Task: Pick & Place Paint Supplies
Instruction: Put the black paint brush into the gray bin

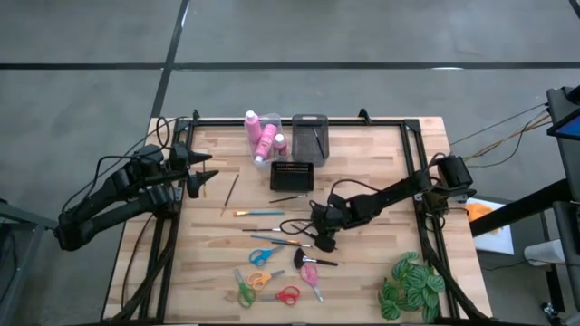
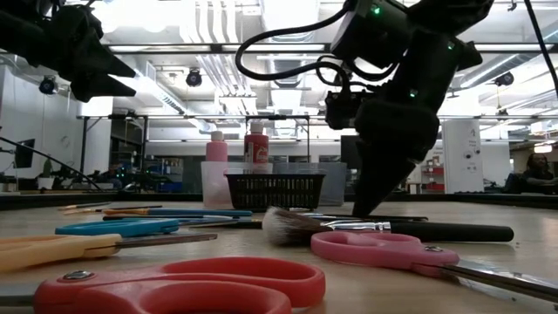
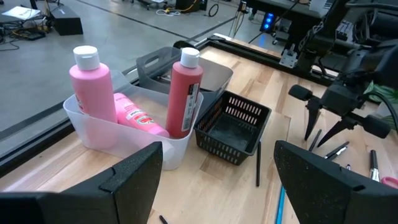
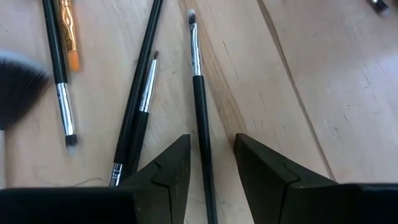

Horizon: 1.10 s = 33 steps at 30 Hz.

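Three pink bottles (image 1: 263,136) (image 3: 124,106) with white caps stand and lean in a clear bin at the table's far edge. Thin paintbrushes (image 1: 258,213) lie scattered at mid-table, and several scissors (image 1: 263,256) (image 2: 174,283) lie nearer the near edge. My right gripper (image 1: 321,237) (image 4: 211,165) (image 2: 370,208) is open and points down. Its fingers stand on either side of a thin black brush (image 4: 198,93) that lies flat on the wood, without touching it. My left gripper (image 1: 195,172) (image 3: 217,186) is open and hovers over the table's left edge, facing the bottles.
A small black mesh basket (image 1: 292,175) (image 3: 233,127) sits in front of a taller black bin (image 1: 309,134). A green leafy plant (image 1: 412,285) stands at the near right corner. A fluffy brush (image 1: 313,261) and pink scissors (image 1: 311,276) lie close to my right gripper.
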Tool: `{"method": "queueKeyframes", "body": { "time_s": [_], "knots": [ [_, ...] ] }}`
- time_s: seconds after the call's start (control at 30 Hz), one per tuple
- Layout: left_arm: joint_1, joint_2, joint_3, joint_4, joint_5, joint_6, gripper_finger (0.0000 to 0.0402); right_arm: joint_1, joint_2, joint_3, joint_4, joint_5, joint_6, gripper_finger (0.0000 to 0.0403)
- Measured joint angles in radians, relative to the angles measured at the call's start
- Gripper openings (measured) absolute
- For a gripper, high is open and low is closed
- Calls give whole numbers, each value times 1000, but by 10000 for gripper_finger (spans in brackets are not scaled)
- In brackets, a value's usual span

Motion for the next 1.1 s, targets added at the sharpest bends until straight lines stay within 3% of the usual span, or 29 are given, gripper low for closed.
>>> {"method": "queueKeyframes", "body": {
  "time_s": [0.43,0.77,1.1],
  "knots": [
    [0,0,0,0,0,0,311,0,1,-1,-16,33,-46,125],
    [0,0,0,0,0,0,311,-1,1,-2,-26,41,-47,19],
    [0,0,0,0,0,0,311,-2,1,-3,-26,26,-42,16]
  ]
}}
